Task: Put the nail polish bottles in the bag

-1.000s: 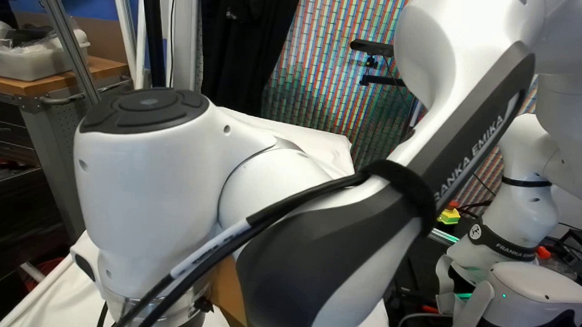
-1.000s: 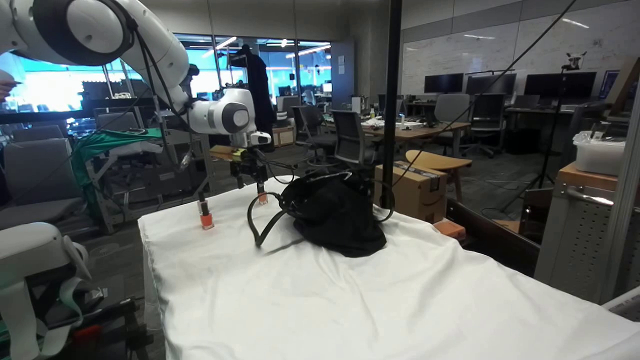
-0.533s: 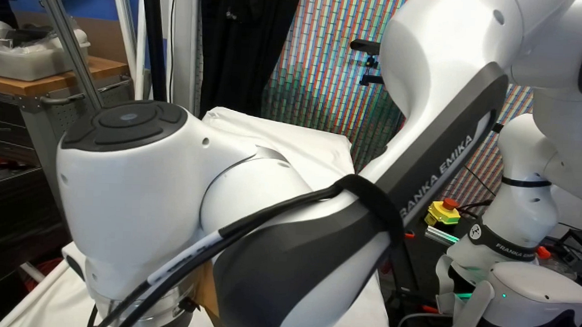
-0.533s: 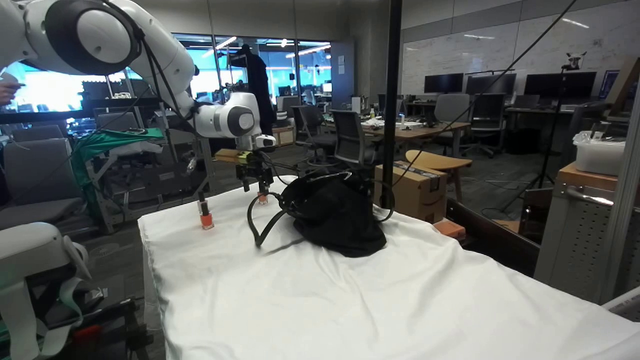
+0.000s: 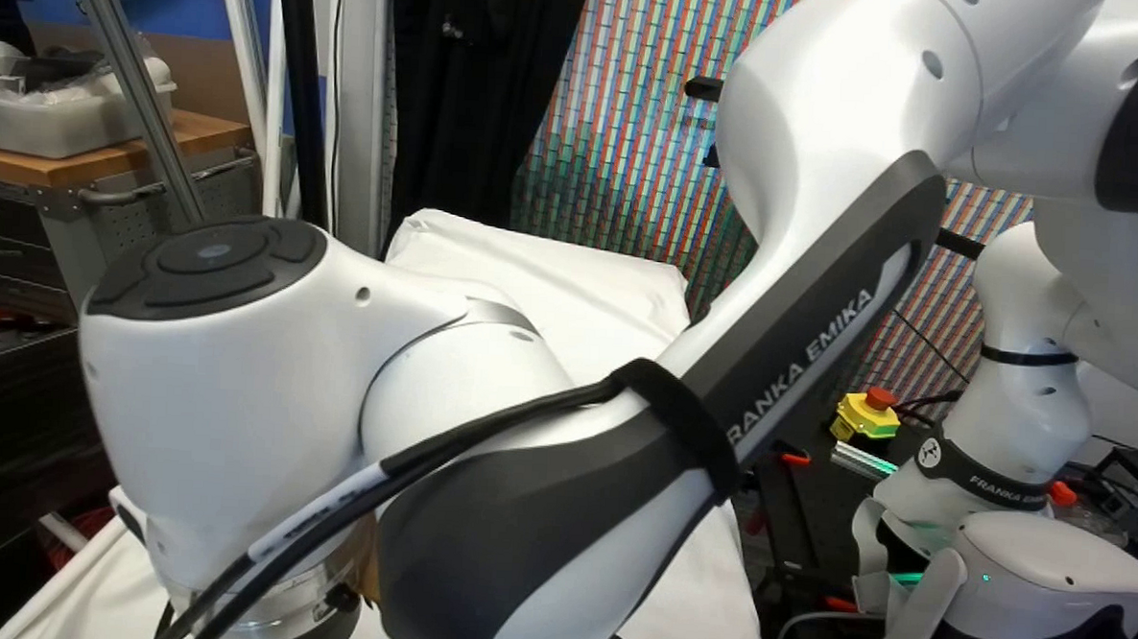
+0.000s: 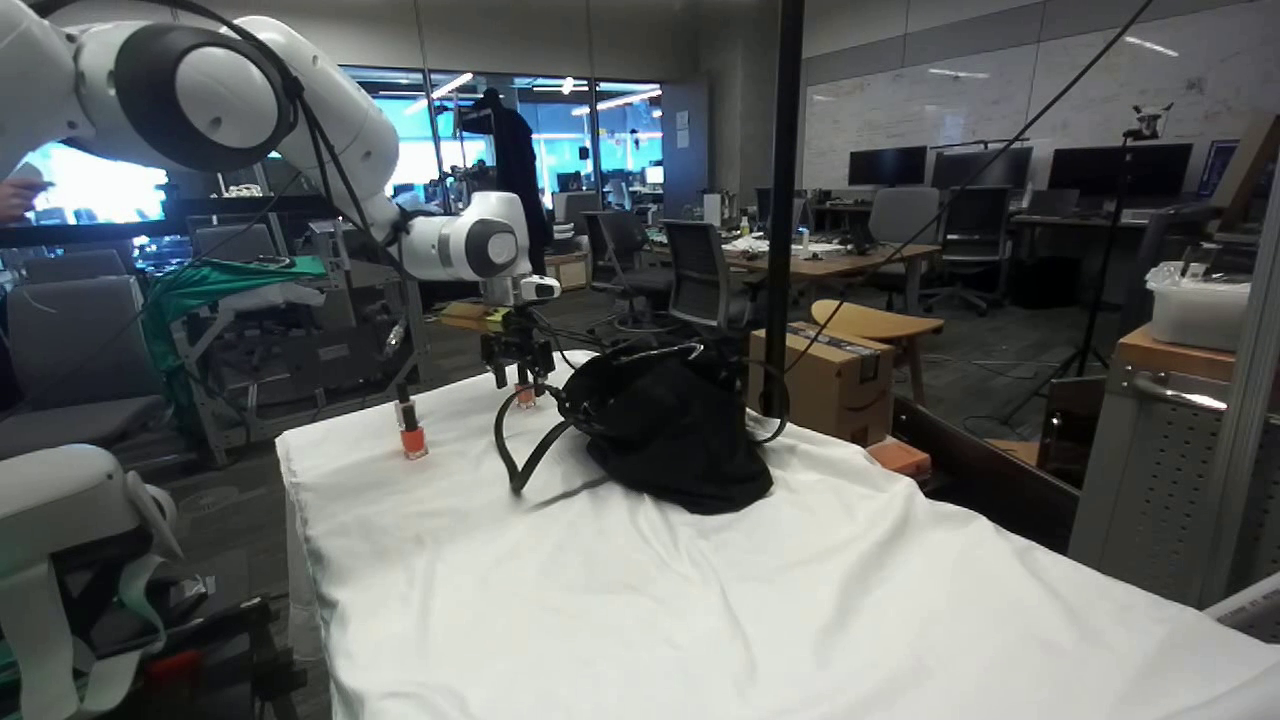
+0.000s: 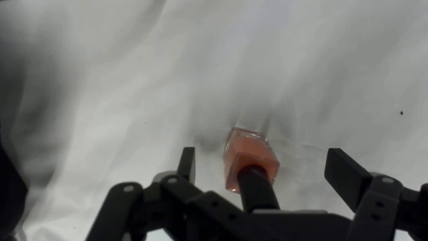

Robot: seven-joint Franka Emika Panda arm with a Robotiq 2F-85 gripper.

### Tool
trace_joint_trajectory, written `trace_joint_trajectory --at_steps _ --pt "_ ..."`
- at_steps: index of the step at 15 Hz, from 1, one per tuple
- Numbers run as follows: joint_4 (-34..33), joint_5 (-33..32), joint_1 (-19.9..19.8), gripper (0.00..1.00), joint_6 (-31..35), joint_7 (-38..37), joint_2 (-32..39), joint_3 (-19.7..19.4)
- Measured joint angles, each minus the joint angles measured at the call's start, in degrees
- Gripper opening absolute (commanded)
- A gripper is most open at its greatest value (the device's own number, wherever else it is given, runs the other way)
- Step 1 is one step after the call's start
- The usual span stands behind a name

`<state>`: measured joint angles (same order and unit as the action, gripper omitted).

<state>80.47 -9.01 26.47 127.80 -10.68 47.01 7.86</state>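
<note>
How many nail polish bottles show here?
3: a red-orange bottle left of the bag in an exterior view; a second bottle apparently behind it, partly hidden; an orange bottle framed by the open pincer. Others may be hidden.

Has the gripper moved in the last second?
Yes: in an exterior view, the gripper has moved toward picture right and slightly down, closer to the unmoved black bag.

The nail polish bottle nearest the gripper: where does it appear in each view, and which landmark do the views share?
In an exterior view: not visible; the robot arm fills the foreground.
In an exterior view: the bottle, left of centre, below the gripper.
In the wrist view: orange body below and right of centre, between open fingers.
Shared landmark: the white cloth.
</note>
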Motion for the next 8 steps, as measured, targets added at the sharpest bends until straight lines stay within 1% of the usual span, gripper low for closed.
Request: trace_joint_trajectory --at_steps 7,8 --pt "-2.28 -0.77 0.06 1.0 -0.76 0.33 1.7 -0.69" --pt "-2.52 -0.97 0.06 0.94 -0.9 0.33 1.83 -0.73"
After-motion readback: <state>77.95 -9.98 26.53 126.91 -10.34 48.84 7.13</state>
